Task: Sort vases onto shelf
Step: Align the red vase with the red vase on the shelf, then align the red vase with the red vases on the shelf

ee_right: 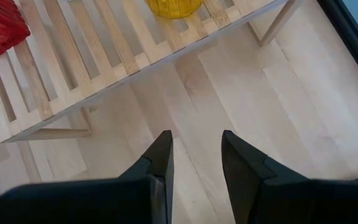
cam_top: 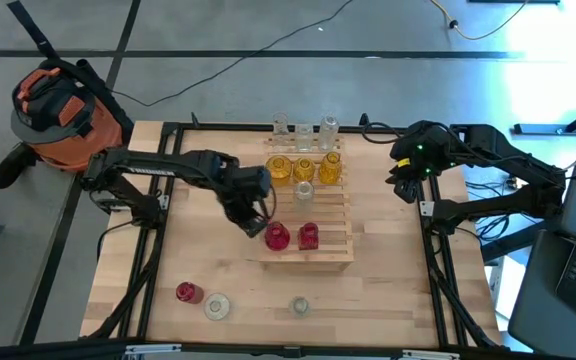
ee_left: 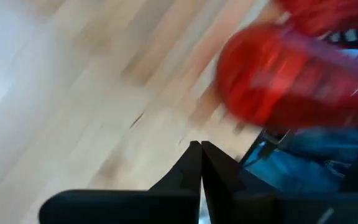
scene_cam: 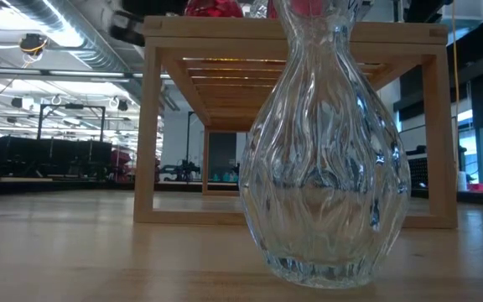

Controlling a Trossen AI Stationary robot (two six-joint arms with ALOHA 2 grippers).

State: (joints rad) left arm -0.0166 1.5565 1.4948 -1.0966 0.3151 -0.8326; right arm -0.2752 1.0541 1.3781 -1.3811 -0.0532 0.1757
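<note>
**Op:** Plywood tabletop (cam_top: pixel 388 290) from above: I see the shelf (cam_top: pixel 333 215) mid-table with three clear vases (cam_top: pixel 304 130) at its far edge, a row of yellow vases (cam_top: pixel 305 168) next, one clear vase (cam_top: pixel 305 192) in front of those, and two red vases (cam_top: pixel 293 237) at the near edge.

**Spotter:** What's left?

**Op:** Three near the front edge of the table: a red vase (cam_top: pixel 187 292), a clear one (cam_top: pixel 217 306) beside it, another clear one (cam_top: pixel 300 305) further along. I'd call it well past halfway.

**Spotter:** Low view?

**Op:** That front clear vase (scene_cam: pixel 325 168) fills it, upright, shelf behind.

**Spotter:** Left wrist?

**Op:** My left gripper (ee_left: pixel 201 158) has its fingers pressed together, holding nothing; a red vase (ee_left: pixel 278 74) sits just past them, blurred.

**Spotter:** Right?

**Op:** My right gripper (ee_right: pixel 196 155) waits beside the shelf (ee_right: pixel 73 68), fingers slightly apart, empty.
</note>
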